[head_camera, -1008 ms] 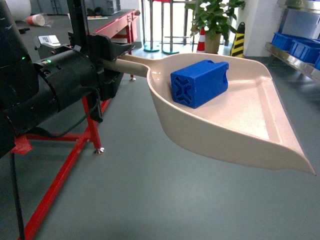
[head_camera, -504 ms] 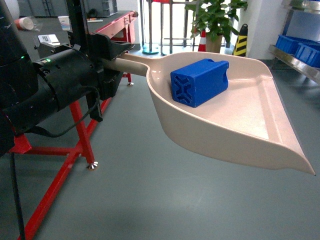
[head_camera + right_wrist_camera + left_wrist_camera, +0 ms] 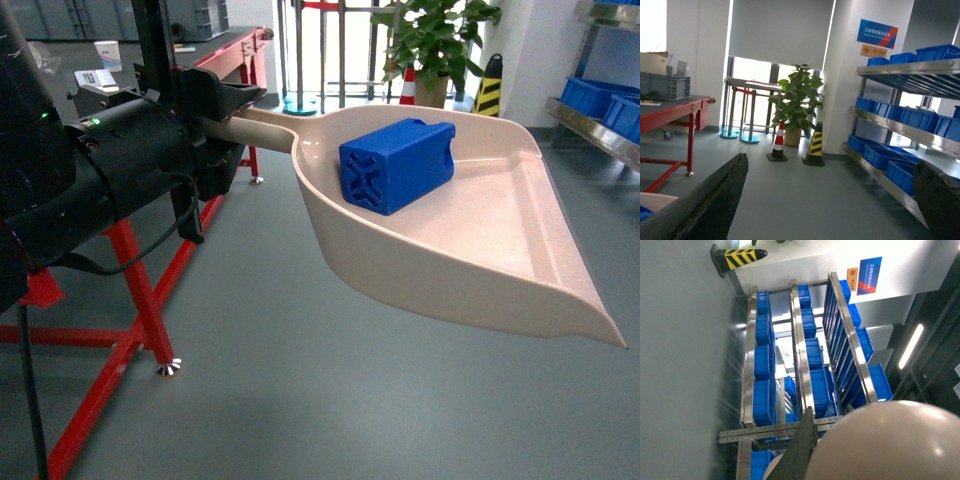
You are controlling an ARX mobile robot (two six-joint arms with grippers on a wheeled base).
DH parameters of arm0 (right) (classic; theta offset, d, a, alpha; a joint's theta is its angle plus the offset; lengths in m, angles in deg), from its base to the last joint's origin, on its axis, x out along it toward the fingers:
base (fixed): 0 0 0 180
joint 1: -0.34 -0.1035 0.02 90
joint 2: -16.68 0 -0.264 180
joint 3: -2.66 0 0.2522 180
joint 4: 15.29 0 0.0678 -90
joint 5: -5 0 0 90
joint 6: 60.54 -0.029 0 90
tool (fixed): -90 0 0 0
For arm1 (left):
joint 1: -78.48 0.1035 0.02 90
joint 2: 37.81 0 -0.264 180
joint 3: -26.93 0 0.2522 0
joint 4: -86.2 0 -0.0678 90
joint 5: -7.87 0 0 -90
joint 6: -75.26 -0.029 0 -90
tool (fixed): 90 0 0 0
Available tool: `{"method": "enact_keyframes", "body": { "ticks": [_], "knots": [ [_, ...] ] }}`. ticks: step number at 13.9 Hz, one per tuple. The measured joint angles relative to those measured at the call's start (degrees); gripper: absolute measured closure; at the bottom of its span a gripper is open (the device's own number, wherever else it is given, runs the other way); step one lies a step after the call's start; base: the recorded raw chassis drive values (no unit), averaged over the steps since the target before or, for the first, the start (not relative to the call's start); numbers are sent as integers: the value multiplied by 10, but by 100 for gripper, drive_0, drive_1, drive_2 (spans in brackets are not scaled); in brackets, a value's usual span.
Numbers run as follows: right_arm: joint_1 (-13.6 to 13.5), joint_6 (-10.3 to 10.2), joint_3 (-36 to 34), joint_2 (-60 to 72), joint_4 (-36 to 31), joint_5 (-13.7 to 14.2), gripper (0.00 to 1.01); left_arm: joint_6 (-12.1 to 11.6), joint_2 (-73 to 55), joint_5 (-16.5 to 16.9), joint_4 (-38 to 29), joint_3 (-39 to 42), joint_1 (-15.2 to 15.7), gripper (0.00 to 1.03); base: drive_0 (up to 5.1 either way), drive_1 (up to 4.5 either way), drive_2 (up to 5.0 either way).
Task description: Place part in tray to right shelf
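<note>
Up close on the left of the head view: black left gripper (image 3: 222, 125), clamped around the long straight handle of a big cream plastic dustpan-shaped tray (image 3: 470, 240). Tray held out level above the grey floor, wide lip pointing toward the lower right. Sitting in the tray near the handle end: small bright-blue plastic block (image 3: 398, 164), X-ribbed face toward the camera, resting on the tray's floor close to the back wall. From the left wrist cam, mostly just the tray's rounded cream handle end filling the bottom right corner. Right gripper (image 3: 835, 200) seen only from its own wrist cam: two dark fingers (image 3: 705, 205) spread wide, nothing between them. Further back on the left, red-legged table (image 3: 140, 290) with a few small items on top. Beyond that, potted green plant (image 3: 432, 40) and yellow-and-black striped cone (image 3: 487, 88). Far right, stainless-steel flow rack (image 3: 595, 120) with blue crates (image 3: 600, 95), well apart from the tray.
</note>
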Motion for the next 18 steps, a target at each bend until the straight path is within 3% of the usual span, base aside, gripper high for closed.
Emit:
{"method": "enact_keyframes", "body": {
  "ticks": [5,18],
  "knots": [
    [0,0,0,0,2,0,3,0,0,1,1,0,0,90,-2,380,-384],
    [0,0,1,0,1,0,3,0,0,-1,1,-2,0,90,-170,-170,-170]
  ]
}}
